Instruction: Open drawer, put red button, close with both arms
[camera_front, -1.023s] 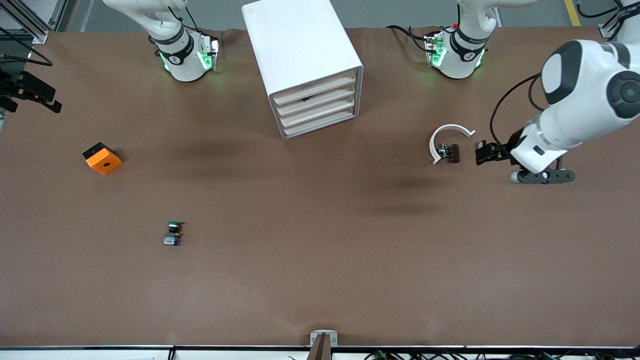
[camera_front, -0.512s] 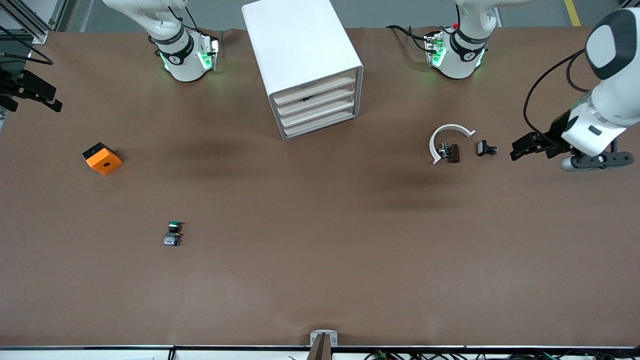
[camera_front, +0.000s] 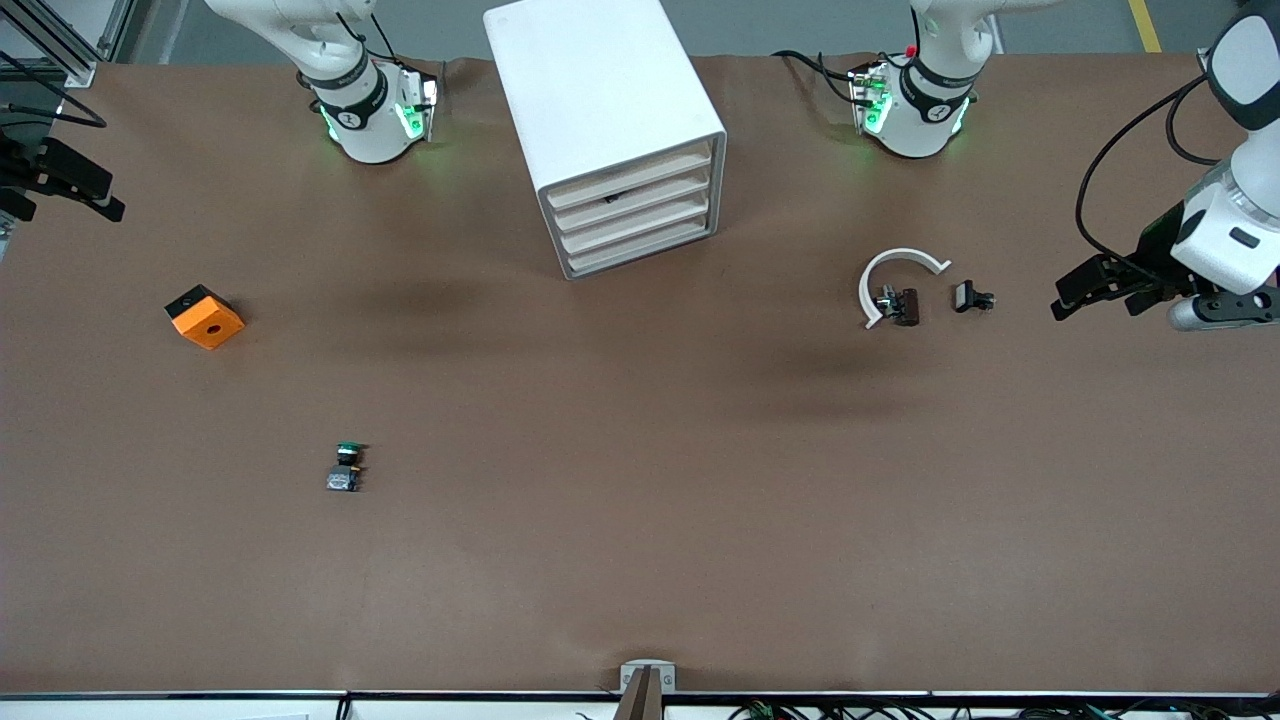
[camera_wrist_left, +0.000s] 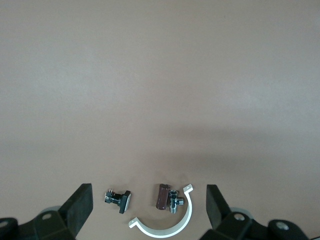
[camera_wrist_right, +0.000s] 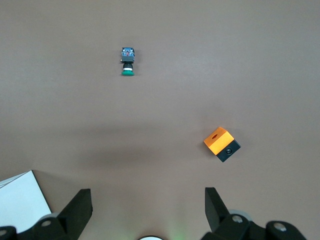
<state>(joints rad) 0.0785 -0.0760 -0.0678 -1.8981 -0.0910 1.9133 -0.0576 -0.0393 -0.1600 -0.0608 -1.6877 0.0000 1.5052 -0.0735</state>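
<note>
The white drawer cabinet (camera_front: 610, 130) stands between the two arm bases, and all of its drawers (camera_front: 635, 215) are pushed in. The red button is out of view. My left gripper (camera_front: 1100, 293) hangs open and empty over the table near the left arm's end, apart from the small parts there. In the left wrist view the left gripper (camera_wrist_left: 147, 206) has its jaws spread wide with nothing between them. My right gripper (camera_wrist_right: 145, 212) appears in the right wrist view and at the left edge of the front view. It is open and empty, high over the table near its own base.
A green-capped button (camera_front: 345, 468) (camera_wrist_right: 128, 61) lies nearer the front camera toward the right arm's end. An orange-and-black block (camera_front: 204, 316) (camera_wrist_right: 221, 144) sits farther off. Near the left gripper lie a white half-ring (camera_front: 893, 270) (camera_wrist_left: 170, 225), a brown-and-metal part (camera_front: 900, 305) (camera_wrist_left: 165, 197) and a small black switch (camera_front: 970, 297) (camera_wrist_left: 118, 199).
The left gripper has drawn back from the small black switch toward the left arm's end of the table, leaving the switch lying there. The right arm has not moved.
</note>
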